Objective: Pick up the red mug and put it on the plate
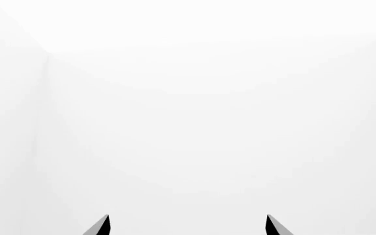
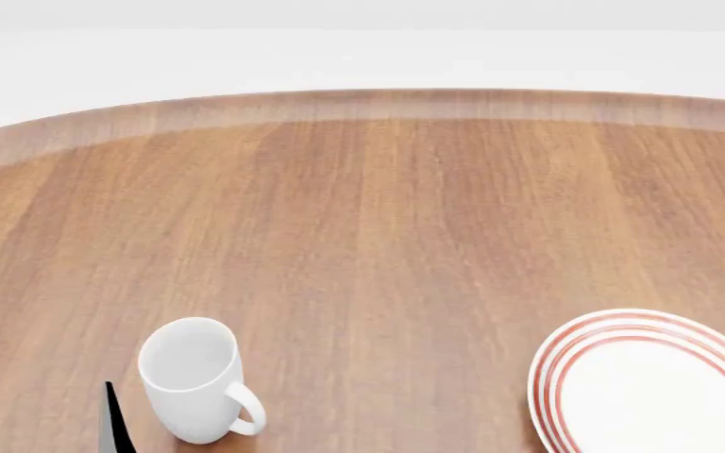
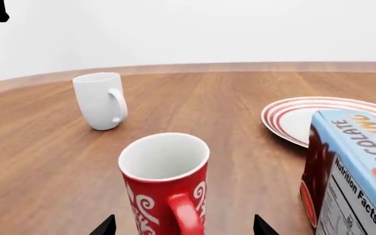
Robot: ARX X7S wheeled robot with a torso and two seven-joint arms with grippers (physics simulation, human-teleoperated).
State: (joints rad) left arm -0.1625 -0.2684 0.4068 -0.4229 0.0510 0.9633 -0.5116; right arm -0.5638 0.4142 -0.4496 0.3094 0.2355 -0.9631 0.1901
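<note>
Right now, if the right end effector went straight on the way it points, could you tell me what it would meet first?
Most likely the tall red ceramic mug with white swirls, standing upright directly ahead between its open fingertips; exact depth is unclear.

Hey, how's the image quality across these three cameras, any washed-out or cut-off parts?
Left wrist view: almost blank white, only two dark fingers. Head view: evenly lit, the plate cropped at the frame's edge. Right wrist view: sharp, the red mug and chocolate box cut off.
</note>
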